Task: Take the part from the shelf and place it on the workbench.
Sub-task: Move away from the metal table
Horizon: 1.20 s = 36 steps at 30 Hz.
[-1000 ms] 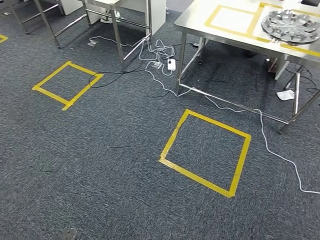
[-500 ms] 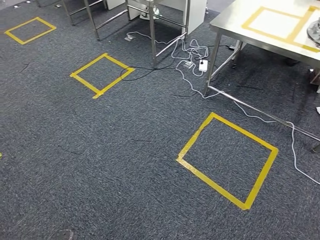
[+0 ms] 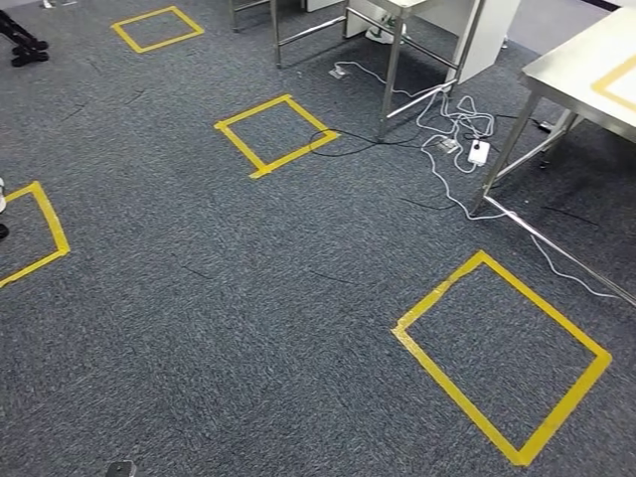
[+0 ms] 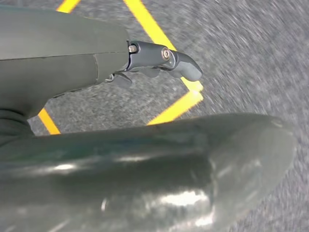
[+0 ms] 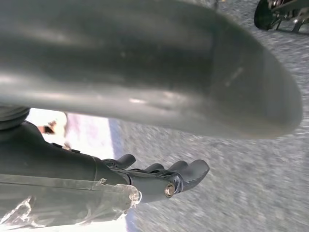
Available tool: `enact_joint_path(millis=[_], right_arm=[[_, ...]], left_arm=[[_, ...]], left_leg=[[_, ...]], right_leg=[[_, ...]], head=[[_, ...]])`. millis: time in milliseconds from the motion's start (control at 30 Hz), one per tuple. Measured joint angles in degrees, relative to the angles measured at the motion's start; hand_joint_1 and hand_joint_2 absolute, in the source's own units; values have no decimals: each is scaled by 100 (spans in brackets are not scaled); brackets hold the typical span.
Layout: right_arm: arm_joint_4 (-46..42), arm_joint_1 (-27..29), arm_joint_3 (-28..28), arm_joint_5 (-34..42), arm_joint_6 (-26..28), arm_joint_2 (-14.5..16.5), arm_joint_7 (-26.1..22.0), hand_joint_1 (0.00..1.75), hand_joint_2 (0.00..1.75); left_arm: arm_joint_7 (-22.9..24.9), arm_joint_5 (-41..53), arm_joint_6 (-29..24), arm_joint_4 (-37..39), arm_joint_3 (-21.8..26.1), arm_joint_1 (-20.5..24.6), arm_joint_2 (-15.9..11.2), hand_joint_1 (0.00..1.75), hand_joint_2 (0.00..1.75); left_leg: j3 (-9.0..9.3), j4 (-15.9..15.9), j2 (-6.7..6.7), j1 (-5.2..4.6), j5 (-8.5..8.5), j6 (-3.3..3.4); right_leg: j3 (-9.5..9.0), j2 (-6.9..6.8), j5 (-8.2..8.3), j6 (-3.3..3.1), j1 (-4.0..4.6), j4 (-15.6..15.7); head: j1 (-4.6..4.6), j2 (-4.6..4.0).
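Observation:
The corner of the steel workbench point(image 3: 577, 75), marked with yellow tape point(image 3: 619, 81), stands at the right edge of the head view. My left hand point(image 4: 160, 58) hangs over the grey carpet with its fingers stretched out and apart from the thumb, holding nothing. My right hand point(image 5: 171, 176) hangs the same way, fingers straight and empty. A blurred yellow tape corner point(image 4: 182, 99) lies on the floor under the left hand.
Yellow tape squares mark the carpet near right point(image 3: 501, 353), in the middle point(image 3: 276, 134), far back point(image 3: 157, 27) and at the left edge point(image 3: 34, 234). White cables and a power strip point(image 3: 478, 151) lie between the workbench legs and another table's steel legs point(image 3: 390, 79).
The camera has turned left, so the whole scene has slid right. The workbench with a round metal part on it has passed mostly out at the right, and more floor squares appear at the left.

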<state>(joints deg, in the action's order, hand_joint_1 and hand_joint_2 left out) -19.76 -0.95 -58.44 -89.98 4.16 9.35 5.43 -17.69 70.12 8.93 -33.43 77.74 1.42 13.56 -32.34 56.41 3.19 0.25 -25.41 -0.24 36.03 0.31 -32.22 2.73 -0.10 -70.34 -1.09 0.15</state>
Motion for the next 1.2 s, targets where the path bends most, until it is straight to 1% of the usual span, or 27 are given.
enact_joint_path(millis=[67, 100, 133, 200, 233, 267, 333, 400, 433, 467, 500, 567, 633, 667, 733, 767, 800, 867, 900, 933, 967, 1000, 1033, 1100, 1133, 1167, 1200], right_arm=[[22, -20, 46, 14, 80, 2, -187, 0, 0], [41, -38, 61, 17, 127, 4, -270, 0, 0], [62, -64, 69, 14, 166, 5, -318, 0, 0], [92, -112, 73, 6, 208, 7, -343, 0, 0], [97, -130, 74, 2, 218, 7, -347, 0, 0], [99, -140, 75, -1, 223, 5, -351, 0, 0], [101, -138, 76, -3, 227, -5, -333, 0, 0], [101, -124, 76, -2, 196, -17, -253, 0, 0], [100, -116, 77, -2, 170, -20, -212, 0, 0], [99, -107, 78, -2, 146, -21, -189, 0, 0], [97, -97, 78, -2, 127, -20, -186, 0, 0], [83, -83, 78, -4, 104, -19, -212, 0, 0], [57, -73, 77, -6, 98, -19, -252, 0, 0], [44, -71, 76, -7, 99, -20, -271, 0, 0], [20, -74, 75, -8, 101, -20, -303, 0, 0], [7, -77, 75, -9, 102, -20, -320, 0, 0], [-5, -76, 74, -10, 103, -20, -332, 0, 0], [-24, -55, 74, -10, 103, -18, -345, 0, 0], [-29, -35, 75, -10, 102, -18, -342, 0, 0], [-35, -15, 78, -9, 101, -19, -332, 0, 0], [-40, 0, 81, -9, 100, -19, -318, 0, 0], [-44, 8, 87, -9, 101, -21, -305, 0, 0], [-46, 10, 95, -9, 103, -22, -289, 0, 0], [-45, 6, 112, -8, 109, -26, -251, 0, 0], [-44, 6, 117, -7, 110, -26, -231, 0, 0], [-44, 5, 121, -7, 111, -26, -210, 0, 0], [-44, 5, 123, -7, 110, -26, -194, 0, 0]], left_arm=[[-151, 3, 53, -145, 26, -2, 39, 0, 0], [-241, 5, 64, -187, 34, 14, 37, 0, 0], [-311, 11, 69, -204, 41, 32, 26, 0, 0], [-413, 26, 56, -203, 53, 51, -13, 0, 0], [-472, 30, 38, -187, 58, 53, -33, 0, 0], [-536, 28, 13, -155, 63, 60, -59, 0, 0], [-596, 27, -43, -34, 66, 99, -109, 0, 0], [-516, 50, -105, 126, 68, 135, -154, 0, 0], [-460, 63, -141, 203, 70, 136, -172, 0, 0], [-427, 74, -172, 269, 75, 124, -190, 0, 0], [-413, 83, -195, 328, 80, 110, -205, 0, 0], [-413, 114, -213, 435, 87, 103, -237, 0, 0], [-424, 157, -202, 536, 86, 133, -269, 0, 0], [-430, 176, -195, 584, 85, 140, -288, 0, 0], [-438, 234, -185, 682, 84, 123, -327, 0, 0], [-438, 267, -181, 730, 81, 109, -352, 0, 0], [-437, 308, -178, 779, 77, 101, -375, 0, 0], [-432, 389, -181, 879, 58, 103, -429, 0, 0], [-425, 424, -191, 933, 49, 106, -457, 0, 0], [-416, 449, -201, 988, 42, 103, -486, 0, 0], [-398, 464, -209, 1043, 40, 92, -514, 0, 0], [-375, 469, -208, 1091, 41, 80, -540, 0, 0], [-346, 465, -201, 1133, 43, 70, -564, 0, 0], [-284, 453, -183, 1203, 45, 68, -608, 0, 0], [-261, 448, -179, 1232, 46, 69, -628, 0, 0], [-246, 447, -178, 1258, 47, 65, -646, 0, 0], [-236, 446, -179, 1279, 48, 55, -658, 0, 0]], left_leg=[[-13, 12, 156, -1, 20, -39], [-31, 18, 224, -2, 34, -68], [-53, 17, 288, 2, 54, -104], [-94, -10, 395, 23, 104, -185], [-118, -2, 346, 25, 98, -217], [-171, 87, 227, 21, 28, -243], [-433, 632, -95, 8, -315, -277], [-778, 1381, -210, 14, -661, -308], [-857, 1578, -222, 15, -704, -316], [-832, 1568, -231, 14, -640, -317], [-696, 1344, -260, 13, -489, -312], [-256, 592, -509, 2, -156, -292], [9, 96, -705, -16, -20, -237], [28, 27, -701, -29, -21, -206], [9, -2, -569, -30, -5, -125], [7, -13, -513, -22, 8, -91], [7, -23, -459, -9, 24, -58], [-3, -28, -342, 2, 40, -16], [-9, -28, -271, -1, 45, -3], [-12, -27, -195, -3, 50, 2], [-13, -26, -114, -4, 55, 0], [-12, -25, -35, -2, 61, -8], [-10, -24, 45, 3, 69, -21], [-20, -12, 193, 7, 84, -66], [-35, -8, 257, 8, 94, -98], [-55, -11, 314, 13, 108, -137], [-74, -19, 368, 21, 128, -178]], right_leg=[[-352, 278, 329, -20, -36, 768], [-465, 404, 411, -29, -53, 1031], [-519, 493, 429, -42, -58, 1156], [-524, 413, 452, -102, -41, 1176], [-530, 348, 475, -143, -38, 1189], [-528, 275, 499, -182, -41, 1206], [-517, 107, 524, -236, -36, 1231], [-500, -74, 524, -253, -16, 1231], [-496, -161, 522, -256, -10, 1231], [-495, -240, 521, -256, -7, 1230], [-499, -314, 517, -252, -6, 1230], [-508, -444, 500, -225, 13, 1221], [-511, -564, 475, -169, 49, 1204], [-516, -623, 469, -138, 61, 1202], [-541, -700, 458, -75, 46, 1213], [-529, -625, 409, -41, 34, 1164], [-468, -490, 299, -12, 20, 1015], [-174, -171, -76, 21, 3, 340], [16, -97, -253, 27, -1, -74], [166, -64, -349, 31, -1, -383], [228, -51, -331, 30, -2, -493], [176, -38, -198, 25, -6, -360], [20, 8, 11, 19, -16, -18], [-353, 256, 348, 9, -58, 792], [-471, 357, 423, -2, -70, 1051], [-523, 412, 433, -23, -68, 1164], [-530, 378, 435, -53, -52, 1179]], head=[[-10, 0], [-11, 0], [-13, 0], [-11, 0], [-10, 0], [4, 0], [34, 0], [49, 0], [48, 0], [49, 0], [50, 0], [54, 0], [49, 0], [38, 0], [23, 0], [15, 0], [9, 0], [-11, 0], [-15, 0], [-17, 0], [-20, 0], [-21, 0], [-24, 0], [-24, 0], [-23, 0], [-21, 0], [-20, 0]])
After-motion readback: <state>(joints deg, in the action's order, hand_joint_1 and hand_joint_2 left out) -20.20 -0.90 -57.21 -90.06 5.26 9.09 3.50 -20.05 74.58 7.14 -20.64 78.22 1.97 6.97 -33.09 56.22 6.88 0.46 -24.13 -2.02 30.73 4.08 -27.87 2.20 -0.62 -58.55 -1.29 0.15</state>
